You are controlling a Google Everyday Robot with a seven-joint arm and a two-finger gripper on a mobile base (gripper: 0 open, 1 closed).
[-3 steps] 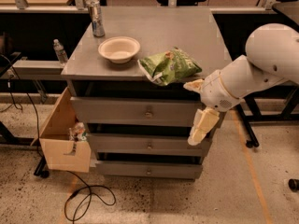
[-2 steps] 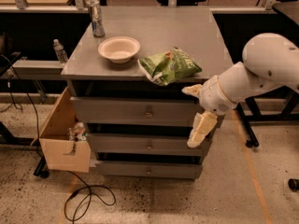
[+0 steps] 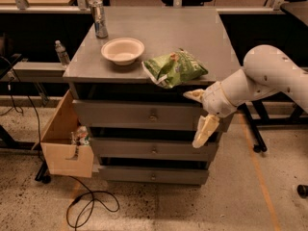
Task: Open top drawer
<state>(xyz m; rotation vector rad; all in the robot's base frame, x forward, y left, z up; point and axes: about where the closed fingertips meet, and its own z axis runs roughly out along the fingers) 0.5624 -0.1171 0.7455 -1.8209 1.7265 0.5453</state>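
The top drawer [image 3: 120,113] is the wide grey front just under the cabinet top, closed, with a small round metal knob [image 3: 153,115] at its centre. My gripper [image 3: 199,113] hangs in front of the drawer's right end, about a hand's width right of the knob and not touching it. Its two cream fingers are spread apart, one [image 3: 194,95] at the cabinet top's edge and one [image 3: 205,131] pointing down past the drawer's lower edge. It is open and empty. The white arm [image 3: 269,78] comes in from the right.
On the grey cabinet top [image 3: 192,37] are a white bowl [image 3: 122,50], a green chip bag [image 3: 174,68] overhanging the front edge, and a can [image 3: 99,19]. Two slimmer drawers [image 3: 153,149] sit below. A tan cardboard box [image 3: 65,138] stands at the left, with a water bottle [image 3: 61,53] and a floor cable [image 3: 91,206].
The arm and gripper have shifted slightly left and down along the front of the top drawer. The drawer has not moved.
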